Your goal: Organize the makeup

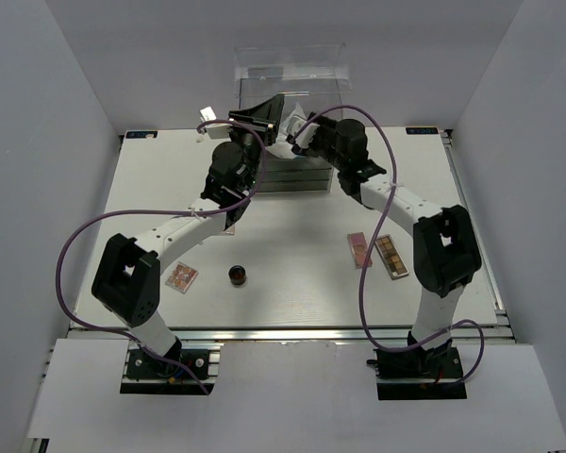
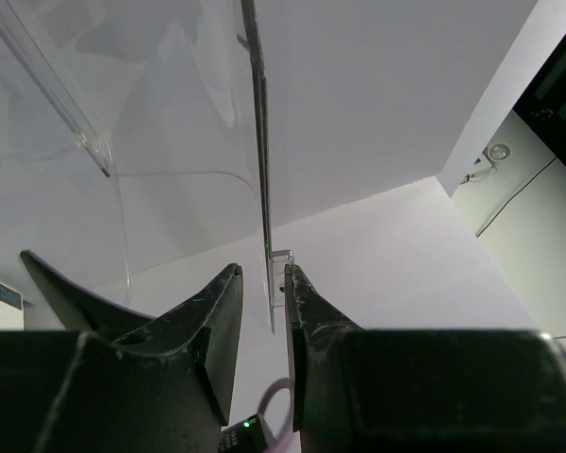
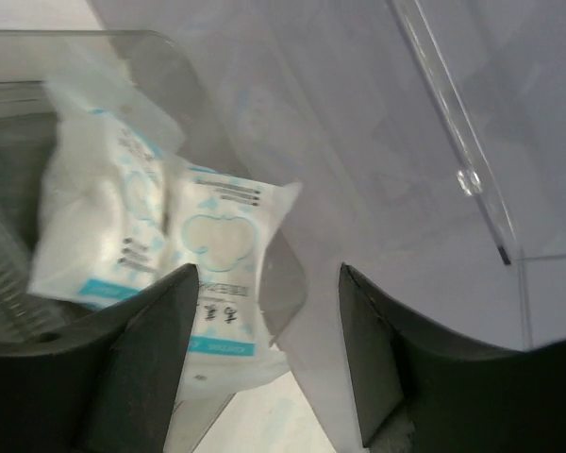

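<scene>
Our right claw [image 3: 266, 274] stands apart. The white-blue packet [image 3: 222, 250] lies at its 9 o'clock, just beside that finger, with its long axis running 12-to-6. Our left claw [image 2: 262, 276] stands part open around the clear panel's edge, so the right arm is nearer.

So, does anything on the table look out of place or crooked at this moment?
Nothing looks spilled or broken. The small palette, pink palette and brown palette lie scattered at different angles, the dark jar alone between them. The white-blue packet sits tilted before the open right gripper.
</scene>
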### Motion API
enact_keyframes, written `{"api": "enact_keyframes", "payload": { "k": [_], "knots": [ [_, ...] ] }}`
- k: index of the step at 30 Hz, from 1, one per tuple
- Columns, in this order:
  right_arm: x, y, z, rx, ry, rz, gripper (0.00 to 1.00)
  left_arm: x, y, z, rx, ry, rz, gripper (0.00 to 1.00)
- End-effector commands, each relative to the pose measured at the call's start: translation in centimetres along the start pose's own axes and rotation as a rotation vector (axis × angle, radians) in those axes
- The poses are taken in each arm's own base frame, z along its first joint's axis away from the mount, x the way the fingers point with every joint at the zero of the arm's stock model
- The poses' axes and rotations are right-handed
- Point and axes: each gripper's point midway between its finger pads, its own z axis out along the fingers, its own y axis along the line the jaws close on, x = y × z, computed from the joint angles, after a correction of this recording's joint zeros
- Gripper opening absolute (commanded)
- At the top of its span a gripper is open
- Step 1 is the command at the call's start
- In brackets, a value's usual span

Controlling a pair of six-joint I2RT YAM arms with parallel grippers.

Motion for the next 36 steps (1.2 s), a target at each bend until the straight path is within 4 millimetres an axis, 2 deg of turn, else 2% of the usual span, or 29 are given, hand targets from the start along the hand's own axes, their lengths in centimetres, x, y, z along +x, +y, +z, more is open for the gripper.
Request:
{"api": "enact_keyframes", "payload": {
  "k": [1, 2, 3, 4, 5, 7, 9, 12, 16, 19, 29, 36],
  "knots": [
    [-5.4, -2.5, -3.6, -0.084, -0.141, 0.088, 0.55, -1.2, -3.2, 0.2, 0.064, -0.02, -0.025, 0.36],
    [-7.0, -2.3, -5.5, -0.174, -0.236, 0.106, 0.47, -1.0, -3.1, 0.2, 0.063, -0.017, -0.026, 0.36],
    [-7.7, -1.9, -6.3, -0.228, -0.273, 0.141, 0.36, -1.0, -3.0, 0.2, 0.062, -0.017, -0.024, 0.36],
    [-8.1, -1.4, -7.0, -0.274, -0.279, 0.223, 0.12, -1.1, -3.0, 0.1, 0.061, -0.019, -0.025, 0.36],
    [-8.4, -1.9, -7.4, -0.269, -0.281, 0.25, 0.0, -1.1, -2.9, 0.0, 0.06, -0.018, -0.025, 0.36],
    [-8.9, -3.3, -7.8, -0.209, -0.282, 0.282, 0.0, -1.0, -2.6, -0.1, 0.055, -0.015, -0.026, 0.36],
    [-8.3, -5.0, -7.8, -0.122, -0.246, 0.271, 0.0, -0.9, -2.4, -0.1, 0.05, -0.01, -0.029, 0.36],
    [-8.4, -6.7, -7.9, -0.045, -0.247, 0.176, 0.0, -0.8, -1.9, -0.1, 0.04, -0.008, -0.027, 0.36],
    [-8.3, -6.6, -8.3, -0.038, -0.263, 0.05, 0.0, -0.5, -1.5, 0.0, 0.033, 0.0, -0.032, 0.36],
    [-8.7, -7.7, -8.0, 0.0, -0.274, -0.009, 0.0, -0.2, -0.9, 0.0, 0.025, 0.011, -0.038, 0.36],
    [-10.5, -10.6, -8.1, 0.077, -0.311, -0.045, 0.0, 0.1, 2.9, -1.5, -0.08, 0.028, -0.028, 0.47],
    [-11.6, -11.3, -8.9, 0.088, -0.336, -0.027, 0.0, 0.4, 5.4, -2.5, -0.139, 0.046, -0.01, 0.49]
  ]
}}
